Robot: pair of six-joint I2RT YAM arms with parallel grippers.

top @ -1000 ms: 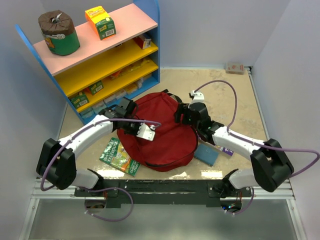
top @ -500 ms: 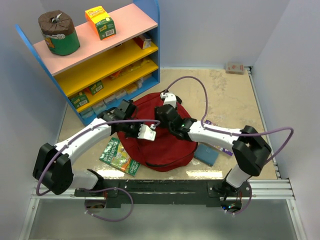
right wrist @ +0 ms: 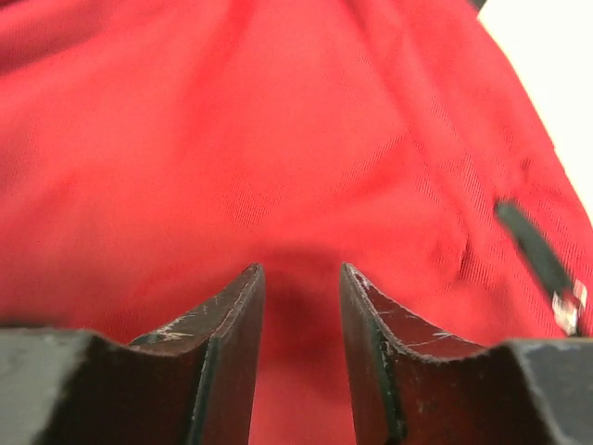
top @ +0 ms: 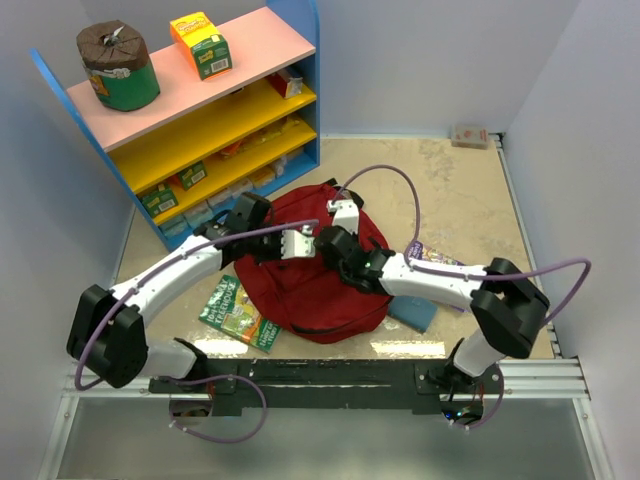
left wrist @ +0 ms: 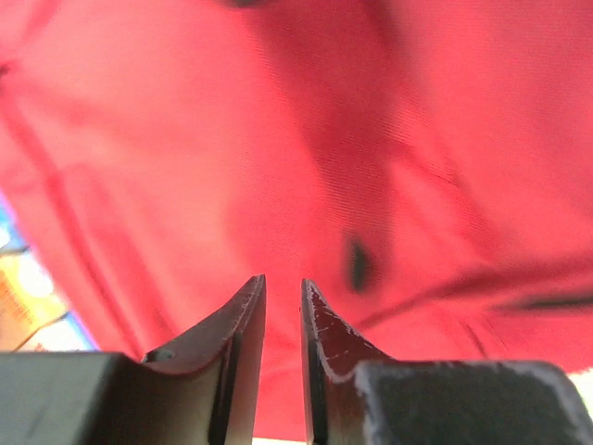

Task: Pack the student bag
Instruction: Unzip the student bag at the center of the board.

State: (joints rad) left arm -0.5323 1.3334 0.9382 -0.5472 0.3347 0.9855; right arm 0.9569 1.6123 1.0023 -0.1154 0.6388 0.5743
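While left gripper [left wrist: 282, 284] and right gripper [right wrist: 301, 271] sit parted, the student bag [top: 300, 296] (dark-red) sags.

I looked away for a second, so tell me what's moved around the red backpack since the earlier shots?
The right claw swung in from the right edge of the red backpack and now sits open over its middle. The left claw shifted slightly away from the arm bases, toward the right claw. No grasp or release shows. The red backpack, green book and blue pencil case stayed put.

Matt, finely woven dark-red cloth student bag [right wrist: 278, 139]; scratched, dull black right hand [right wrist: 299, 269].
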